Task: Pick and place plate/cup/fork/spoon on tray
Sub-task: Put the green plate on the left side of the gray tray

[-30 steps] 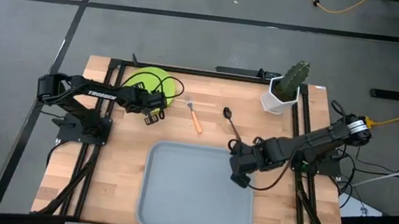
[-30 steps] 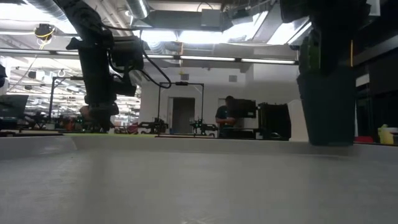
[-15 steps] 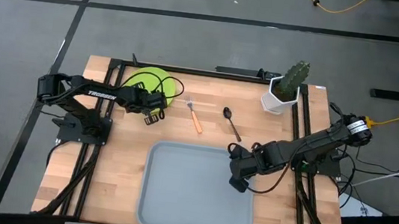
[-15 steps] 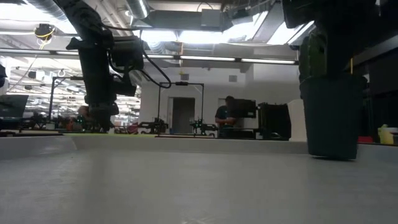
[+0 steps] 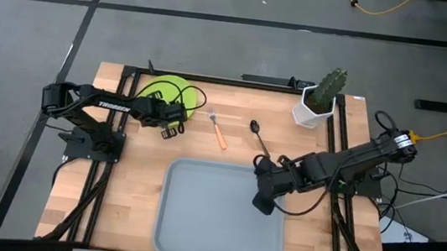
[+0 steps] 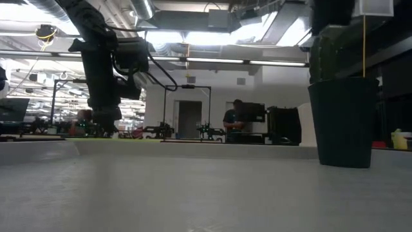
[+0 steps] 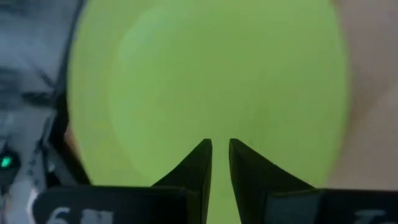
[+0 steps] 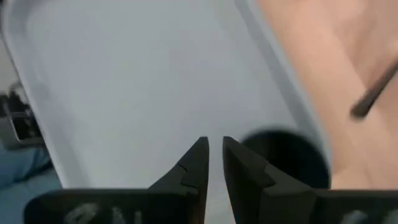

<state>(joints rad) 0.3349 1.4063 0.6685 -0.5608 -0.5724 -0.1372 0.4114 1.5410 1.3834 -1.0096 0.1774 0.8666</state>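
The lime-green plate (image 5: 162, 90) lies flat at the table's far left and fills the left wrist view (image 7: 211, 74). My left gripper (image 5: 170, 133) hovers by the plate's near edge, fingers (image 7: 220, 146) close together and empty. The black cup (image 6: 341, 122) stands upright on the floor of the grey-blue tray (image 5: 165, 212), near its right rim. My right gripper (image 5: 263, 203) hangs above and beside the cup (image 8: 289, 158), fingers (image 8: 216, 144) close together with only tray showing between them. The orange-handled fork (image 5: 219, 131) and the dark spoon (image 5: 259, 138) lie on the wood beyond the tray.
A white pot with a green cactus (image 5: 316, 108) stands at the table's far right corner. Bare wood lies between the plate and the tray. The spoon's handle (image 8: 373, 93) lies just beyond the tray's right far corner. A person stands far back in the room (image 6: 233, 119).
The cup has come down from just above the tray floor and now stands on it. My right gripper has risen clear of the cup and shifted slightly toward the table's left. My left arm has kept still.
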